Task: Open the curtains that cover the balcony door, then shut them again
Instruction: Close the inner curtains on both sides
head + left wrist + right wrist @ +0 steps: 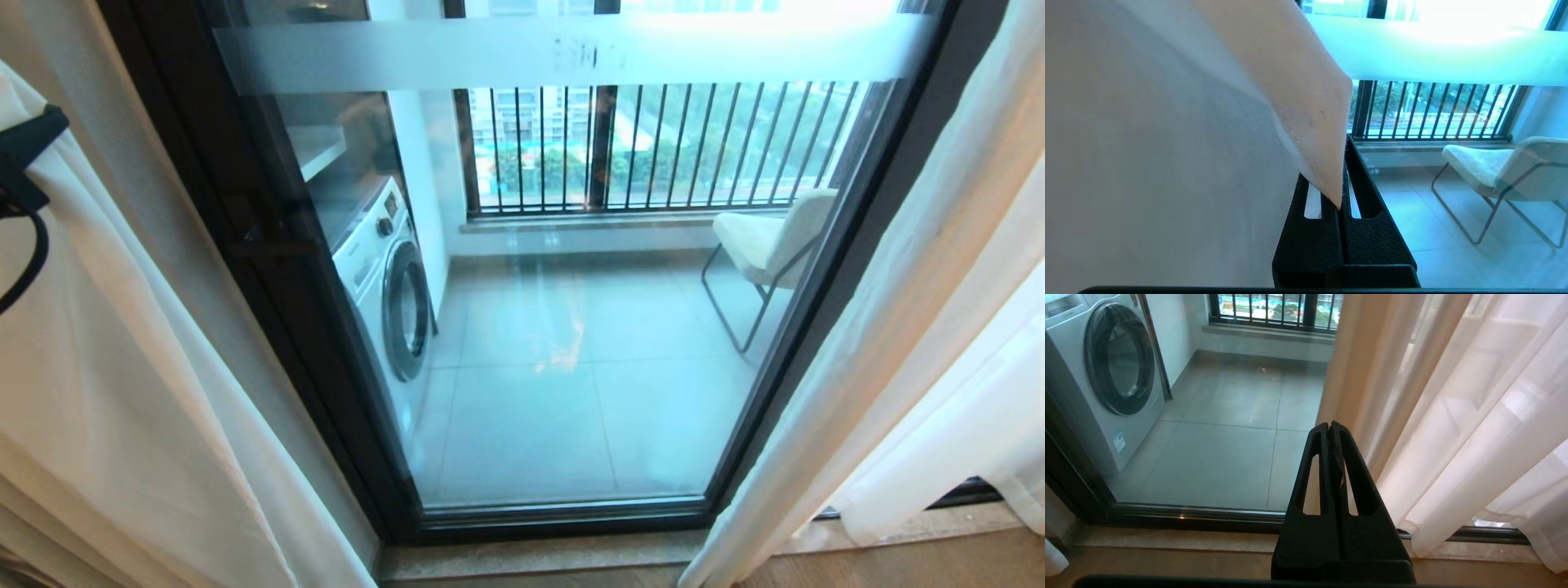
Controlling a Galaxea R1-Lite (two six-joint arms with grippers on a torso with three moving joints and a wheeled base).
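The curtains are drawn apart. The left curtain (122, 367) hangs at the left of the head view and the right curtain (922, 327) at the right. Between them the balcony door (571, 367) stands bare, with its dark frame (269, 269) and frosted band. My left gripper (28, 151) shows at the far left edge, against the left curtain. In the left wrist view it (1341, 171) is shut on that curtain's stitched edge (1314, 122), the fabric pinched between the black fingers. My right gripper (1329, 425) is shut with nothing in it, low before the glass, beside the right curtain (1453, 437).
Behind the glass are a washing machine (388, 286) on the left, a pale chair (771, 245) on the right and a black railing (653, 147) at the back. A stone threshold (531, 559) runs under the door, with wooden floor (898, 563) at the near right.
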